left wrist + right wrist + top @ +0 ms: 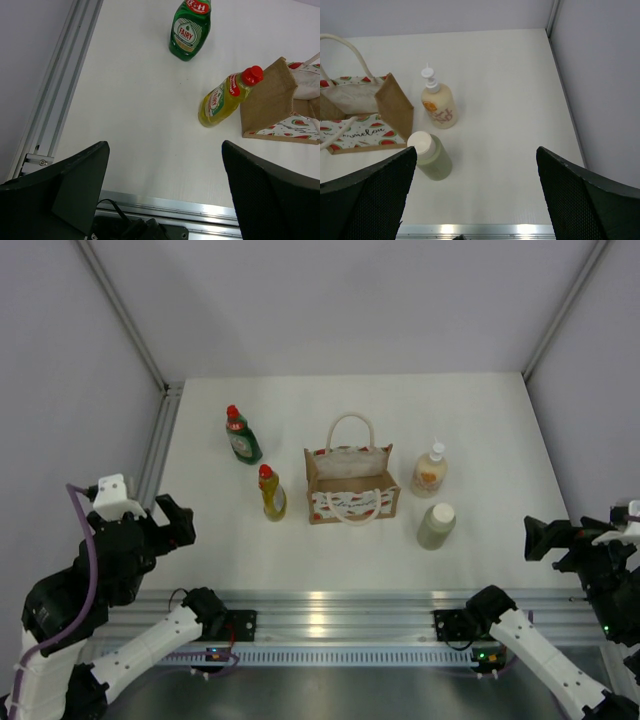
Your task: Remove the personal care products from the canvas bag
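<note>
The canvas bag (349, 484) stands upright at mid table, handles up; no bottle shows inside it. All four personal care products stand on the table outside it. The dark green bottle (242, 436) and the yellow bottle (272, 493) are to its left. The cream pump bottle (429, 471) and the pale green bottle (436, 526) are to its right. My left gripper (175, 523) is open and empty near the front left edge; its view shows the dark green bottle (189, 30), yellow bottle (222, 98) and bag (272, 102). My right gripper (540, 538) is open and empty at the front right, near the pale green bottle (430, 157) and the pump bottle (438, 105).
The white table (350, 410) is enclosed by grey walls on the left, back and right. An aluminium rail (340, 610) runs along the front edge by the arm bases. Another rail (158, 445) runs along the left edge.
</note>
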Robot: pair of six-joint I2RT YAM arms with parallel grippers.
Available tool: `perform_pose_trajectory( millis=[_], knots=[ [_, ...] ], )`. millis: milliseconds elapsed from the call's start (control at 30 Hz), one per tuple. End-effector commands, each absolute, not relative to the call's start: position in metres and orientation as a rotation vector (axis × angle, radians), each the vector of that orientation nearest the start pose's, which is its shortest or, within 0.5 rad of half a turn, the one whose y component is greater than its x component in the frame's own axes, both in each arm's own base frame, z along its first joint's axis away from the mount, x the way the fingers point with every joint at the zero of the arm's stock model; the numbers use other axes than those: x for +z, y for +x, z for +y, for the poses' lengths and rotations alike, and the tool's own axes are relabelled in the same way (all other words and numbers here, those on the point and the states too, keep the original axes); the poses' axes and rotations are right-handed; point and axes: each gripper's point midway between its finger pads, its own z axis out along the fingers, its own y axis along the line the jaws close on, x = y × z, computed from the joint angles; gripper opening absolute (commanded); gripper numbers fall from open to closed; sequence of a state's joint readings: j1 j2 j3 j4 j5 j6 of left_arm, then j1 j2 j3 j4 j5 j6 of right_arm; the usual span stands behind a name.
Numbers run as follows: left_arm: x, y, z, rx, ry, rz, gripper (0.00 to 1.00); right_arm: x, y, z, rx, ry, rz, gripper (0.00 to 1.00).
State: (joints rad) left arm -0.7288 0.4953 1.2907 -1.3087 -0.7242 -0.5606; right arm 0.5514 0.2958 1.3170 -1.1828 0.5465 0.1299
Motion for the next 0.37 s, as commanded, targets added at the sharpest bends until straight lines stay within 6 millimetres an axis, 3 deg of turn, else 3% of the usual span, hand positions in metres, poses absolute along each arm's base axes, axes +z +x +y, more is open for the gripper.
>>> perform_pose_trajectory(
  millis=[0,333],
  knots=[
    [0.3218,0.1302,0.0205,-0.095,-0.283,1.908,0.98,0.3492,0.0985,-0.0409,-0.001,0.01,1.751,0.99],
    [0.3226,0.1307,0.0215,-0.088,-0.282,1.904,0.98,0.3479,0.1004,-0.0399,-0.005,0.011,1.759,0.99]
  ],
)
